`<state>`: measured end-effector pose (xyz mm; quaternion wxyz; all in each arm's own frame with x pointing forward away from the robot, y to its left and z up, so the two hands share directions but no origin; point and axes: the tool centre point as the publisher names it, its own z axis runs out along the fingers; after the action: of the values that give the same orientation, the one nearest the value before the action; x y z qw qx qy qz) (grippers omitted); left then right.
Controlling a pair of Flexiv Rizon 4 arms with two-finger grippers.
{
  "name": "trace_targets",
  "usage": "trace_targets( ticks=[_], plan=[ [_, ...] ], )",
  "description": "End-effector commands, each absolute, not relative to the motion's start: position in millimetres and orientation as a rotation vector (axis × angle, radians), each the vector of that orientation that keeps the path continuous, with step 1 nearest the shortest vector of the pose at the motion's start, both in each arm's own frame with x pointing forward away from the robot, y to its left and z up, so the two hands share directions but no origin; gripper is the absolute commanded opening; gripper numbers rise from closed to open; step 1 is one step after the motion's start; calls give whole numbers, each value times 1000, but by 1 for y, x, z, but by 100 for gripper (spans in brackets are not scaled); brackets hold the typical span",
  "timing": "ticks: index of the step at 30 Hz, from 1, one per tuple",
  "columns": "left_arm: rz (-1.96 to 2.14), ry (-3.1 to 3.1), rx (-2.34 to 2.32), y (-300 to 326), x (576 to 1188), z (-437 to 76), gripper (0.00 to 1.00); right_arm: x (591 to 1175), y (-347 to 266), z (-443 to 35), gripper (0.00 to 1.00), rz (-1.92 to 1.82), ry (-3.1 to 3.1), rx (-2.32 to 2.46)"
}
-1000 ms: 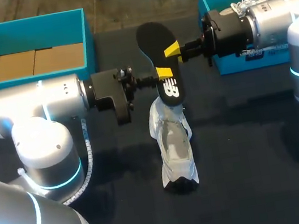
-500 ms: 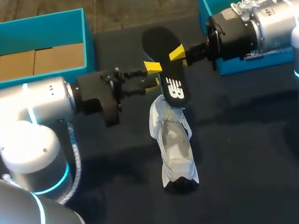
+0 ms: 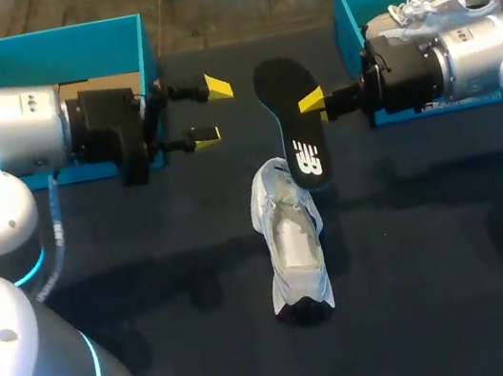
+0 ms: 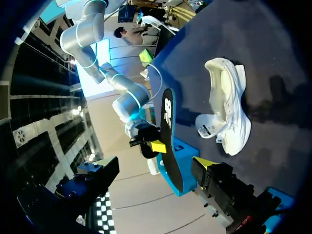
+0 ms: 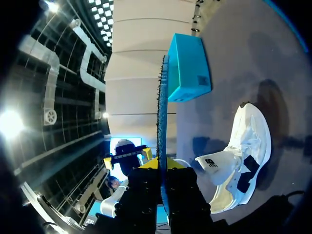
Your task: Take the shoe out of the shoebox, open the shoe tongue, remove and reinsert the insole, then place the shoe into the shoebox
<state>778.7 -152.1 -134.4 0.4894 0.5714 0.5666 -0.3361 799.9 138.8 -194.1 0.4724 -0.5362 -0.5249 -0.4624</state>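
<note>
A white shoe (image 3: 291, 239) lies on the dark table with its opening up; in the left wrist view the shoe (image 4: 225, 109) lies well ahead of my fingers. The black insole (image 3: 292, 121) hangs above the shoe's far end, its lower tip just over the collar. My right gripper (image 3: 312, 101) is shut on the insole's edge. In the right wrist view the insole (image 5: 160, 112) stands edge-on between that gripper's (image 5: 163, 168) fingers, the shoe (image 5: 241, 163) below. My left gripper (image 3: 212, 111) is open and empty, left of the insole and apart from it.
A teal shoebox (image 3: 130, 68) with cardboard inside stands at the back left, behind my left arm. A second teal shoebox (image 3: 342, 9) at the back right holds another white shoe (image 3: 437, 0), partly hidden by my right arm.
My left gripper let go of the insole, opened wide and drew back to the left. My right gripper, still holding the insole, shifted slightly right, bringing its lower tip over the shoe.
</note>
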Motion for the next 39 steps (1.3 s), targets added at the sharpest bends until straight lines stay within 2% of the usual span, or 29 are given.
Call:
trace_targets(
  ticks=[1, 10, 11, 12, 22, 31, 39],
  plan=[
    [-806, 1395, 1409, -151, 780, -133, 100, 799, 140, -195, 0, -1135, -1283, -1313],
    [-737, 1552, 1665, -160, 814, -108, 100, 799, 140, -195, 0, -1135, -1283, -1313],
    [-678, 1634, 1747, -162, 820, -108, 100, 799, 140, -195, 0, -1135, -1283, -1313],
    [-452, 1623, 1798, -163, 821, -104, 100, 799, 140, -195, 0, -1135, -1283, -1313],
    [-452, 1623, 1798, -163, 821, -104, 100, 799, 140, -195, 0, -1135, -1283, -1313],
    [-525, 1946, 2061, -206, 847, -74, 100, 799, 140, -195, 0, -1135, -1283, -1313],
    [-225, 2102, 2263, -237, 846, -80, 100, 799, 140, -195, 0, -1135, -1283, -1313]
  ],
)
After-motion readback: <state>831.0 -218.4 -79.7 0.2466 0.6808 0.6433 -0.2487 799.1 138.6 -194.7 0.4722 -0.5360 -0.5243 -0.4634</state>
